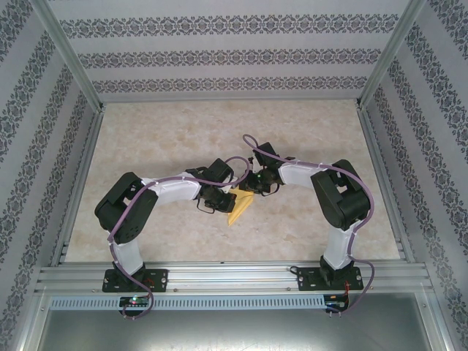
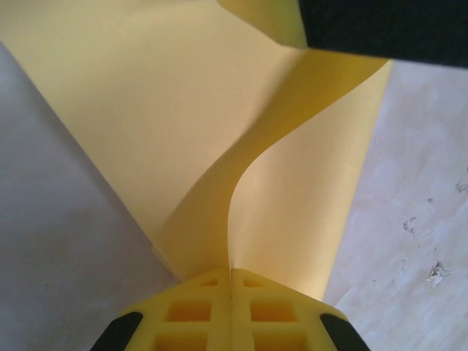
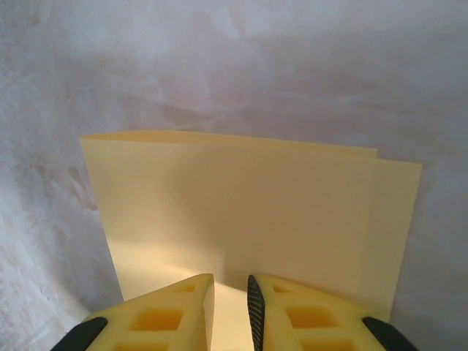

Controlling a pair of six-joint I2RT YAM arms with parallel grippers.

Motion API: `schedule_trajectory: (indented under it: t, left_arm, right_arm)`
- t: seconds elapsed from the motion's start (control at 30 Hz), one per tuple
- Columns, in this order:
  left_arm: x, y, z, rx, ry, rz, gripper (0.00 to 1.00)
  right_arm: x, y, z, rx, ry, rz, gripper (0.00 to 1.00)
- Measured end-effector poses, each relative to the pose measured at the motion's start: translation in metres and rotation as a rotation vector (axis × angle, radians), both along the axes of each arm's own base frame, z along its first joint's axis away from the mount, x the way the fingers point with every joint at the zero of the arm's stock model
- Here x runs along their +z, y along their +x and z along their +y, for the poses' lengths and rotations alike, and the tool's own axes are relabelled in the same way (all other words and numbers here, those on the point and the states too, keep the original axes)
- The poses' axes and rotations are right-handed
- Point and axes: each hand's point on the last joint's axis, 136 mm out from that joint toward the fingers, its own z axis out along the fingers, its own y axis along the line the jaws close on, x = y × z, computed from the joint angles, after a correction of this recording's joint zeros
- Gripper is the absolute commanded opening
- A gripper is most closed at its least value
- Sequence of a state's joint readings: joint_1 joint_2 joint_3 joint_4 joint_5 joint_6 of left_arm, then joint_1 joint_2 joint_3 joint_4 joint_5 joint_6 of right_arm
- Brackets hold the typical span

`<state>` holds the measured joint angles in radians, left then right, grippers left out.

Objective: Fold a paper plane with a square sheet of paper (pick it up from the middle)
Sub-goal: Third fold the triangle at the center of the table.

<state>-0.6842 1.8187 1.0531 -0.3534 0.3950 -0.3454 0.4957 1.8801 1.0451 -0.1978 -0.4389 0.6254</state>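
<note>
The square sheet of paper [image 1: 240,207] is yellow and folded into a pointed wedge, lying on the table between the two arms. In the left wrist view my left gripper [image 2: 232,270] is shut on a raised flap of the paper [image 2: 146,110], which curves up from the layers below. The black body at that view's top right is the right arm [image 2: 380,29]. My right gripper [image 3: 230,281] hovers low over the folded layers [image 3: 248,205]; its jaws stand a narrow gap apart with nothing between them. From above, the left gripper [image 1: 221,198] and right gripper [image 1: 256,184] nearly meet. A finished paper plane is out of view.
The marbled beige tabletop [image 1: 183,139] is bounded by aluminium rails [image 1: 234,274] at the near edge and patterned walls [image 1: 219,58] on three sides. Purple cables [image 1: 248,142] loop over both arms. Open floor lies behind and beside the grippers.
</note>
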Motion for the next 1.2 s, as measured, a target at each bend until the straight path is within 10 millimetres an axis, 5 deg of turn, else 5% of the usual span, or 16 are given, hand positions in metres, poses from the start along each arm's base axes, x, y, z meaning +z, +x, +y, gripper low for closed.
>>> schedule_trajectory:
  t: [0.63,0.73,0.9,1.0,1.2]
  left_arm:
    - [-0.003,0.000,0.000,0.000,0.004,0.004,0.00]
    - [-0.003,0.000,0.000,-0.001,0.004,0.004,0.00]
    - [-0.003,0.000,0.000,-0.004,0.004,0.003,0.00]
    - [-0.004,0.000,0.000,-0.004,0.004,0.003,0.00]
    - [-0.003,0.000,0.000,-0.007,-0.001,0.007,0.00]
  right_arm:
    - [0.005,-0.005,-0.004,-0.023,0.011,-0.004,0.27]
    - [0.021,-0.012,-0.015,-0.061,0.026,-0.026,0.26]
    - [0.068,-0.017,-0.033,-0.151,0.115,-0.158,0.10]
    - [0.068,-0.041,-0.027,-0.174,0.189,-0.175,0.02]
    - [0.024,-0.107,0.012,-0.120,0.222,-0.057,0.00]
